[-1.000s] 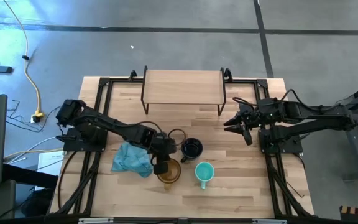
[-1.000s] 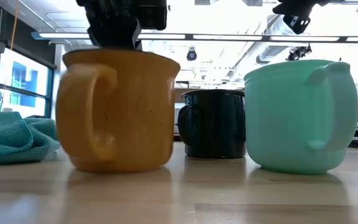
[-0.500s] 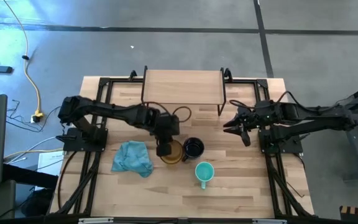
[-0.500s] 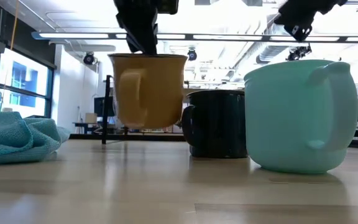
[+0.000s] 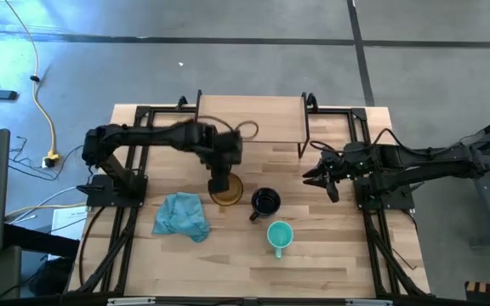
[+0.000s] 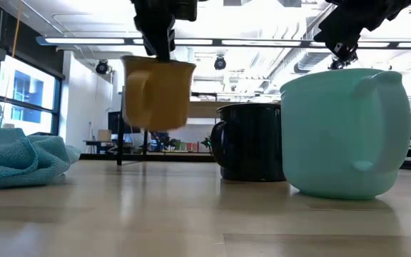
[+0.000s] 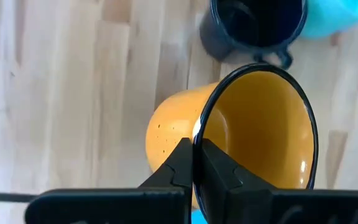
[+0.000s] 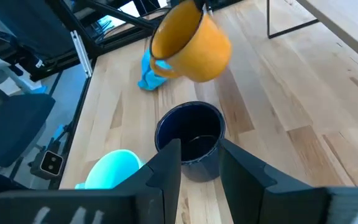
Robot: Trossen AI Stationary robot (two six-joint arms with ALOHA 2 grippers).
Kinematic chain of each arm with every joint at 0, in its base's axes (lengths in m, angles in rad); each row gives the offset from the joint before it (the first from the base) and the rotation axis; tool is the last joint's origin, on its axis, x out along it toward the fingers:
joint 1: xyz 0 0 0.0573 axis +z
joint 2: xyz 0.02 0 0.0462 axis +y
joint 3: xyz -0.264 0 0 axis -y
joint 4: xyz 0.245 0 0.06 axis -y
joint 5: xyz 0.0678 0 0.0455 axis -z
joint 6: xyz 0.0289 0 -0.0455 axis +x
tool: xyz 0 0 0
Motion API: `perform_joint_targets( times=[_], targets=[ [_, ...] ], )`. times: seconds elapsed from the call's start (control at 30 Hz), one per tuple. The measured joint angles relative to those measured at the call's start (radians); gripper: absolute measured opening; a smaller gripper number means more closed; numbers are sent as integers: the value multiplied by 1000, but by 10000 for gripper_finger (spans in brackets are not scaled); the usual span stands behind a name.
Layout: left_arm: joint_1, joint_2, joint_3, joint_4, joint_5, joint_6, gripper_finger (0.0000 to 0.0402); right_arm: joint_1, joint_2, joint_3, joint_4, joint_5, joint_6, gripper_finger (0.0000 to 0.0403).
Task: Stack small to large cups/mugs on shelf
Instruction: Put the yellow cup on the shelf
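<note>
My left gripper (image 5: 220, 182) is shut on the amber-yellow mug (image 5: 227, 192), which hangs in the air (image 6: 157, 93) over the table's middle, in front of the shelf (image 5: 249, 119). The black mug (image 5: 264, 202) and the teal mug (image 5: 280, 235) stand upright on their bases on the tabletop, to the right of and nearer than the amber one. My right gripper (image 5: 320, 175) hovers open to the right of the black mug (image 8: 188, 140), with nothing between its fingers (image 8: 166, 168). My left gripper pinches the amber mug's wall at the rim (image 7: 199, 134), one finger inside the mug and one outside. The fingers (image 7: 182, 165) come from above, pointing steeply down. The mug hangs below them, lifted clear of the table and slightly tilted (image 8: 191, 40).
A crumpled blue cloth (image 5: 181, 216) lies on the table left of the mugs. The shelf stands at the far edge on thin black legs (image 5: 303, 140). Black frame rails run along both table sides (image 5: 130, 136).
My left gripper has risen and moved toward the far edge, nearer the shelf, with the amber mug, which has left the tabletop and now hangs clear. My right gripper has sunk a little, still open.
</note>
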Motion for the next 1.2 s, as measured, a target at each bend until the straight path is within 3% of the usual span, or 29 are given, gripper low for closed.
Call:
perform_joint_targets(
  times=[0.47,0.83,1.07,1.2],
  targets=[
    [263,-1,311,-220,109,188,0,0,0,0,89,-29,27,96],
    [606,17,345,-221,273,427,0,0,31,2,296,43,101,96],
    [686,64,346,-178,323,496,0,25,138,2,358,51,135,96],
    [704,96,414,-166,356,502,0,41,220,2,415,52,135,96]
  ],
)
